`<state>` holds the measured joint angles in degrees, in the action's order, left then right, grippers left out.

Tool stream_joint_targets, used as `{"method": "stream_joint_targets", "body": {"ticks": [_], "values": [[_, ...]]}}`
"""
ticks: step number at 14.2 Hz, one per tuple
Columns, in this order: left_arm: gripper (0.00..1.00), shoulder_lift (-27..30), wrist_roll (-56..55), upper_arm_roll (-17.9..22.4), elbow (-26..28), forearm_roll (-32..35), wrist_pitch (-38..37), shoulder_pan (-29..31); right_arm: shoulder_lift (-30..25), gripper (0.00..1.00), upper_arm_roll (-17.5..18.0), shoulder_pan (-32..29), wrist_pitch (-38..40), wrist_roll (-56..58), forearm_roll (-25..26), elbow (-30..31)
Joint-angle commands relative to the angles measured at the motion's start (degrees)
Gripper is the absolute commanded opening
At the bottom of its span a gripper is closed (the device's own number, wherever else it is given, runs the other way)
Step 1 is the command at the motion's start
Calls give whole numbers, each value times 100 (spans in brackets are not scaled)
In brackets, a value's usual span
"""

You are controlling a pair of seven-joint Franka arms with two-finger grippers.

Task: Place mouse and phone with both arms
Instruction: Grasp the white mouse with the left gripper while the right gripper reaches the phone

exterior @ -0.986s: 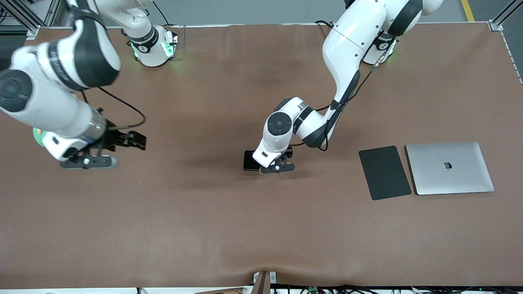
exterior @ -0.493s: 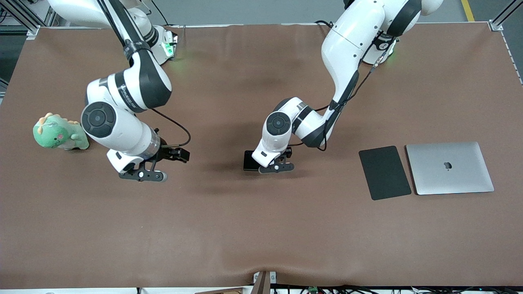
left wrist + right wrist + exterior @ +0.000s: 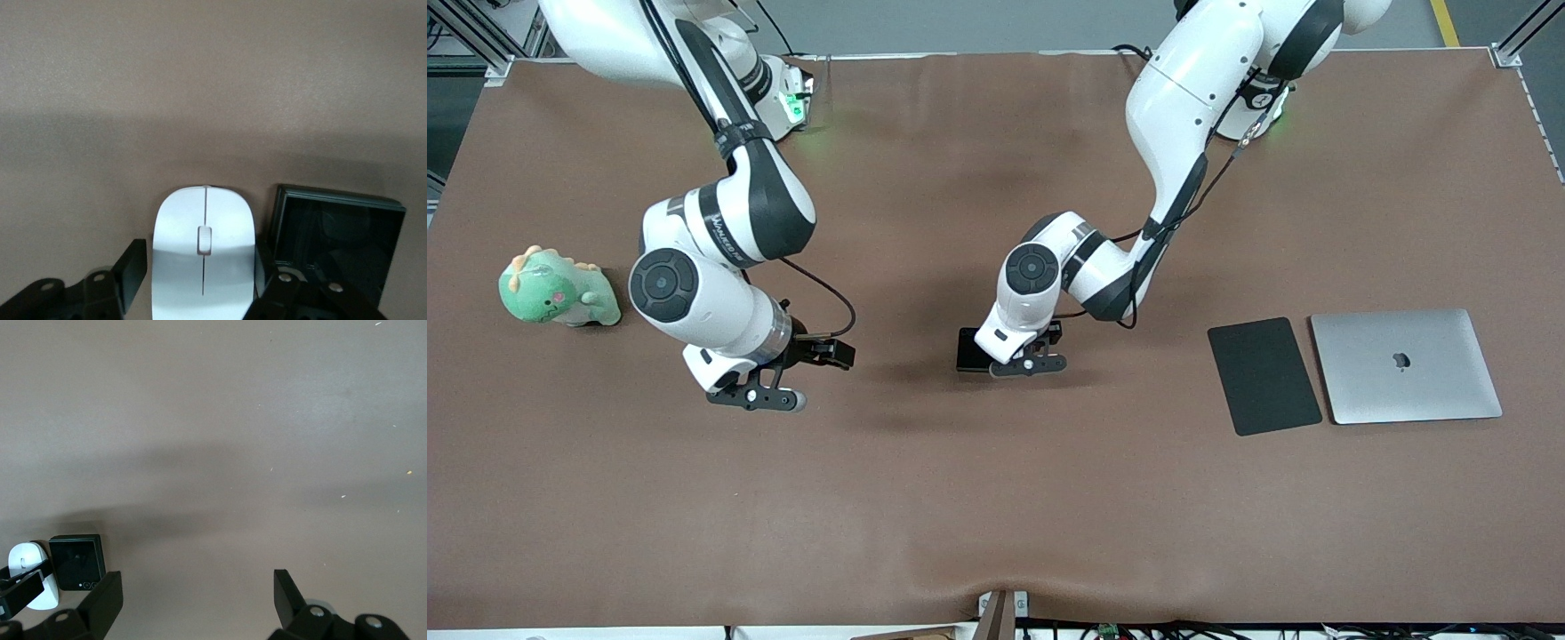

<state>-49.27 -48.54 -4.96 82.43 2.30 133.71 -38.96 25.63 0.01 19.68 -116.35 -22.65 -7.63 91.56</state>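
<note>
At mid-table — left gripper (image 3: 200, 280) fingers flank mouse (image 3: 203, 250), contact unclear | right gripper (image 3: 197, 597) spread wide, empty

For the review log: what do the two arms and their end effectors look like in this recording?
Both are glossy white jointed arms with black joint bands, round dark grey joint caps, thin black cables looping along them, and bases lit green. Grey lettering runs along a black band on the right arm. Each black two-finger end effector shows silver screw heads.

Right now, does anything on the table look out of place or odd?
Only the green plush dinosaur at the right arm's end looks out of place among office things. The dark mat sits slightly askew beside the closed laptop. Nothing looks spilled or damaged.
</note>
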Motion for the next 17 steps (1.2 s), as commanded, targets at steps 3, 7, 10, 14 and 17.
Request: {"method": "stream_joint_targets", "body": {"ticks": [3,7,10,14,17], "values": [[72,-100,-200,75,-140,192,6,-94,223,100,-27,229,-352,-11,-37,-50],[72,-161,-208,83,-140,192,6,-190,259,100,-36,379,-476,-73,-28,-33],[68,-162,-200,83,-140,192,6,-191,267,100,-36,370,-476,-73,-28,-24],[53,-109,-173,75,-140,341,-12,-138,276,100,-36,379,-476,-73,-28,-24],[53,5,-165,83,-140,341,-108,-77,285,100,-36,388,-476,-82,-28,-15]]}}
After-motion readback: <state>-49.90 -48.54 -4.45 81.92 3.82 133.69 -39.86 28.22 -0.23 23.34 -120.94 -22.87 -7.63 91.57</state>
